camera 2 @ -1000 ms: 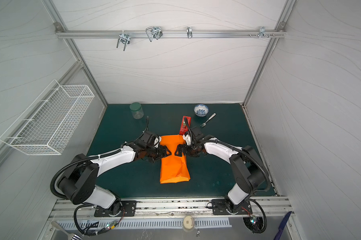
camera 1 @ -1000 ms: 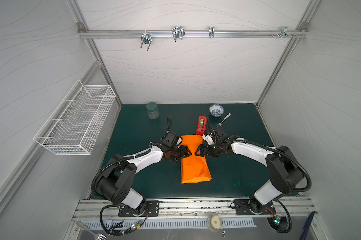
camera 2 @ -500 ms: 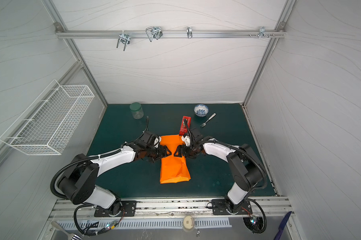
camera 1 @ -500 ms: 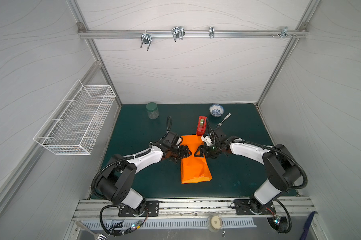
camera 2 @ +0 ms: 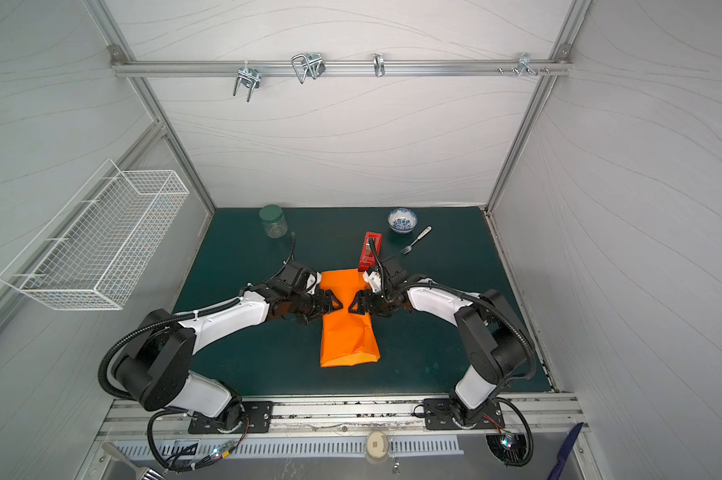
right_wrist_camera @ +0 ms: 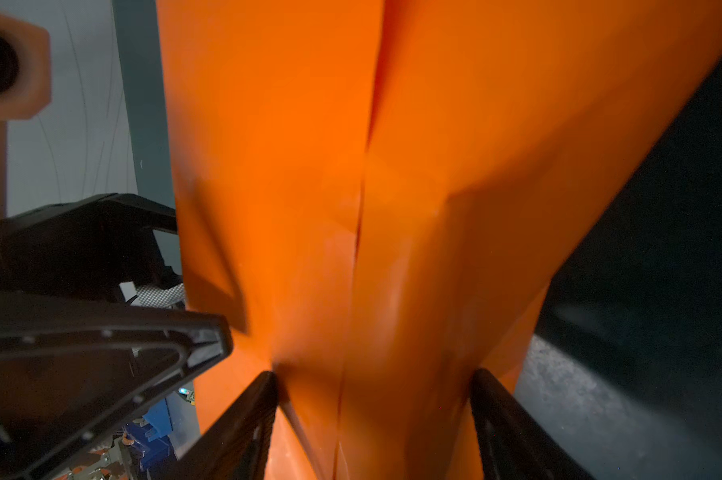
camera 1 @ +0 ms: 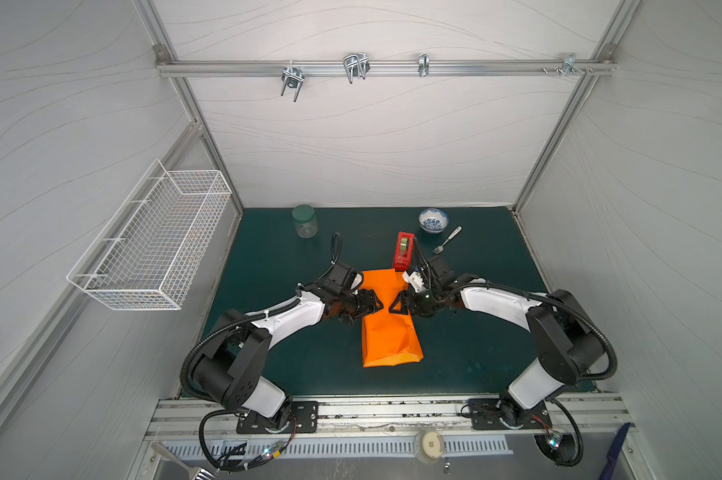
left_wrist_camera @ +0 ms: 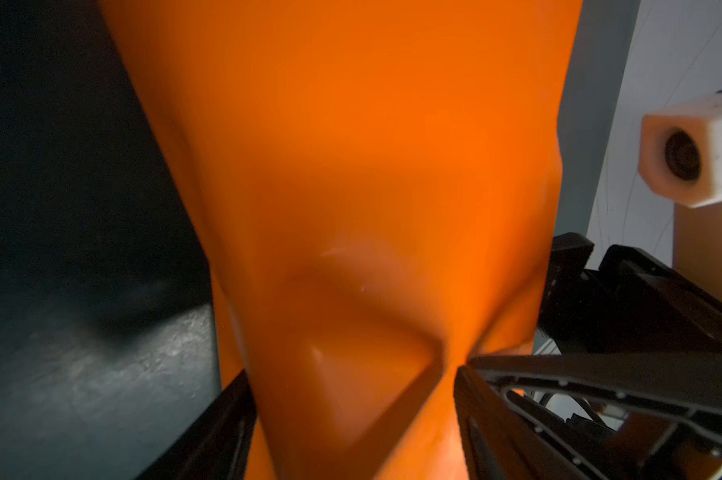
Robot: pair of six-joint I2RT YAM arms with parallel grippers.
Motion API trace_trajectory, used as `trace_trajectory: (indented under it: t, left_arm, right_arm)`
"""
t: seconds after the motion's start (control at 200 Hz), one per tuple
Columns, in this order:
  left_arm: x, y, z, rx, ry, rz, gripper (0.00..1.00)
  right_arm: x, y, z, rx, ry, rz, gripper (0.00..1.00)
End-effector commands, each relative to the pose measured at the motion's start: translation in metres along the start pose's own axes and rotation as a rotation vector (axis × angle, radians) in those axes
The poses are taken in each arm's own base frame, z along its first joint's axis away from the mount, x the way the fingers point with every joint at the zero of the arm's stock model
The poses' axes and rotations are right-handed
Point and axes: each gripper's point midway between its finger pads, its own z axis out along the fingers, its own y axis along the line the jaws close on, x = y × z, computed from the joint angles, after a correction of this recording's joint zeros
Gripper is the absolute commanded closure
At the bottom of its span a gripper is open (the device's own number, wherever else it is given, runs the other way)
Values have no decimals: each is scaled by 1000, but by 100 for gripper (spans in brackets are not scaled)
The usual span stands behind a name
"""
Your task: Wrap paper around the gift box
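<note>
The orange paper (camera 1: pixel 388 340) lies folded into a long bundle on the green mat in both top views (camera 2: pixel 347 340). The gift box is hidden inside it. My left gripper (camera 1: pixel 379 306) comes in from the left and my right gripper (camera 1: pixel 391 307) from the right, tips nearly meeting over the bundle's middle. In the left wrist view the left gripper (left_wrist_camera: pixel 351 399) has a jaw pressed on each face of the paper (left_wrist_camera: pixel 351 166). In the right wrist view the right gripper (right_wrist_camera: pixel 374 395) likewise clamps the paper (right_wrist_camera: pixel 309 166), along an overlapping seam.
A red tape dispenser (camera 1: pixel 404 251) stands just behind the bundle, close to the right wrist. Further back are a green-lidded jar (camera 1: pixel 304 222), a blue-patterned bowl (camera 1: pixel 433 220) and a fork (camera 1: pixel 447 240). A white wire basket (camera 1: pixel 156 237) hangs on the left wall.
My right gripper has narrowed from wide open onto the paper and edged slightly toward the bundle's middle. The left gripper and the bundle have hardly moved.
</note>
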Motion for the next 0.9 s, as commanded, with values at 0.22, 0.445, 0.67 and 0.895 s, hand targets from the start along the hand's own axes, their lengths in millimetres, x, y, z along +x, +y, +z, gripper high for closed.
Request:
trace_trajectory:
  t: [0.22,0.445,0.67,0.895]
  left_arm:
    - [6,-31,4,93,38,28,37]
    - [-3,-15,-7,-23,-28,62,30]
    - [-11,1,-18,-70,-63,55,22]
    - [-12,-4,-12,-60,-33,69,22]
  right_arm:
    - [11,-8,-2,45,21,17,23]
    - [12,-14,-4,72,17,7,26]
    - [12,-12,-3,66,18,2,32]
    - [9,-6,-2,56,16,-4,36]
